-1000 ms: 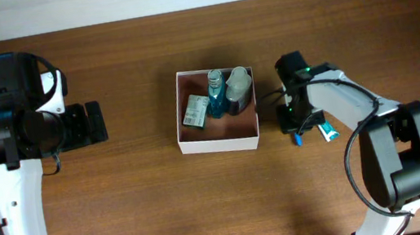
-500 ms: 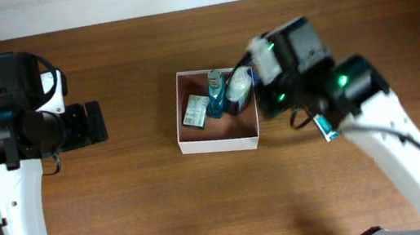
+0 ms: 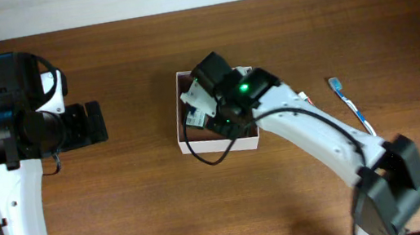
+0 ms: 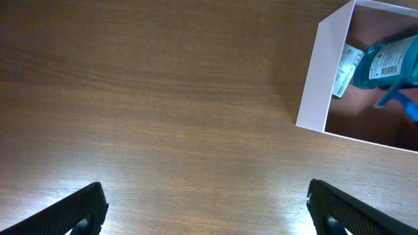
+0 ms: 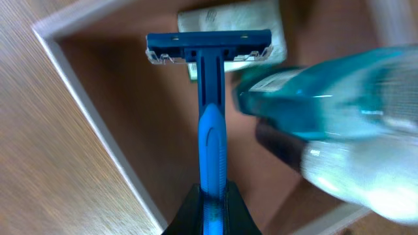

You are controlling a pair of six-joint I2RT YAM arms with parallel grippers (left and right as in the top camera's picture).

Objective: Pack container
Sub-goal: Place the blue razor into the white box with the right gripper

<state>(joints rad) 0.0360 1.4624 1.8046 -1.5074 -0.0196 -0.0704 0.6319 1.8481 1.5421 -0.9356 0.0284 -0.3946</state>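
you have a square, shallow, open-topped box (image 3: 182,134) with thin white walls and a pinkish-brown inside. it sits flat, mouth up, on the brown wooden table (image 3: 139,201), about the middle, its sides roughly in line with the table's edge.

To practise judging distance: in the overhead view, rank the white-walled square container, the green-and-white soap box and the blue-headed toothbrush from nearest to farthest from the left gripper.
From the left gripper:
1. white-walled square container: its left wall faces the gripper.
2. green-and-white soap box: inside the container, left part.
3. blue-headed toothbrush: lying far to the right, beyond the container.
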